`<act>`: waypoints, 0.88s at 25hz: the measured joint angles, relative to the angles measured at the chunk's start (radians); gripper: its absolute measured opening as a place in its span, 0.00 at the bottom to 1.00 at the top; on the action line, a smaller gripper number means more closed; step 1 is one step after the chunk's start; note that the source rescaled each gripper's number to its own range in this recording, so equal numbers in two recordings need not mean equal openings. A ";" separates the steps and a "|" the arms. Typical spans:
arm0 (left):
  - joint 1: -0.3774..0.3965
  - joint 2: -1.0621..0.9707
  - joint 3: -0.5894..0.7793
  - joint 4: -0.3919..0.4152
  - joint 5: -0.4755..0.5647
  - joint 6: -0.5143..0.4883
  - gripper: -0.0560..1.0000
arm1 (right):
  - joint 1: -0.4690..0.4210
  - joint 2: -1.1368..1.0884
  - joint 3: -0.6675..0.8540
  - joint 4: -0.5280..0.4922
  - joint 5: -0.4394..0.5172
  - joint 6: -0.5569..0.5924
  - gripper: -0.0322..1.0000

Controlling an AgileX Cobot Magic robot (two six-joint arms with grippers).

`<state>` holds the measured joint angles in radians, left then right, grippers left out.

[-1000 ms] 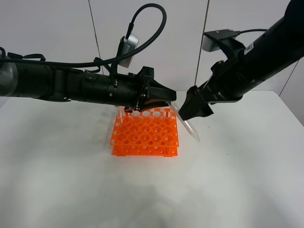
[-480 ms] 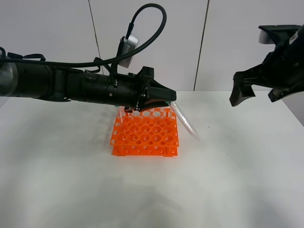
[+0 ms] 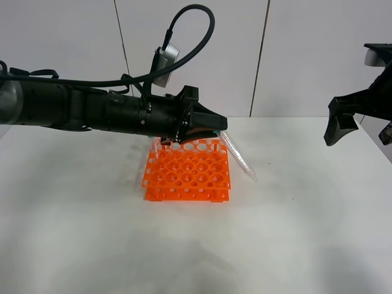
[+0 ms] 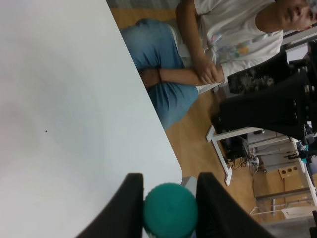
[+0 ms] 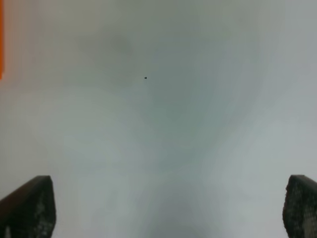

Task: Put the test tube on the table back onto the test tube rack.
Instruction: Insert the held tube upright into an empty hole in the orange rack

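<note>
The orange test tube rack [image 3: 187, 176] stands on the white table [image 3: 196, 245] near the middle. My left gripper [image 3: 215, 130] is shut on the test tube [image 3: 237, 157] by its teal cap [image 4: 170, 209]. The clear tube hangs tilted, tip down to the right, just past the rack's right far corner. In the left wrist view the cap sits clamped between the two dark fingers [image 4: 125, 208]. My right gripper [image 3: 343, 127] is open and empty, high at the far right, well away from the rack. Its fingertips [image 5: 29, 208] show wide apart over bare table.
An orange sliver of the rack [image 5: 1, 39] shows at the edge of the right wrist view. Beyond the table's edge a seated person [image 4: 198, 64] and furniture stand on a wooden floor.
My right gripper has let go of the tube, opened and drawn back up to the far right. The left gripper still holds the tube by its cap, unmoved.
</note>
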<state>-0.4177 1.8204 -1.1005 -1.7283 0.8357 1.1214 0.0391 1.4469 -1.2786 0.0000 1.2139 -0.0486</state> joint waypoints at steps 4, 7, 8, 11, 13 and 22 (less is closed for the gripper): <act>0.000 0.000 0.000 0.000 0.003 0.000 0.05 | 0.000 -0.065 0.050 0.009 -0.001 0.000 1.00; 0.000 0.000 0.000 0.000 0.003 0.000 0.05 | 0.000 -0.179 0.152 0.011 0.000 0.000 1.00; 0.000 0.000 0.000 0.000 0.003 0.000 0.05 | 0.000 -0.227 0.187 0.013 0.000 0.000 1.00; 0.000 0.000 0.000 0.000 0.004 0.000 0.05 | 0.000 -0.382 0.322 0.017 0.001 0.000 1.00; 0.000 0.000 0.000 0.000 0.004 0.000 0.05 | 0.000 -0.497 0.421 0.021 0.002 0.000 1.00; 0.000 0.000 0.000 0.000 0.004 0.000 0.05 | 0.000 -1.121 0.734 0.025 -0.131 0.000 1.00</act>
<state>-0.4177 1.8204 -1.1005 -1.7283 0.8400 1.1214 0.0391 0.3259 -0.5443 0.0254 1.0832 -0.0486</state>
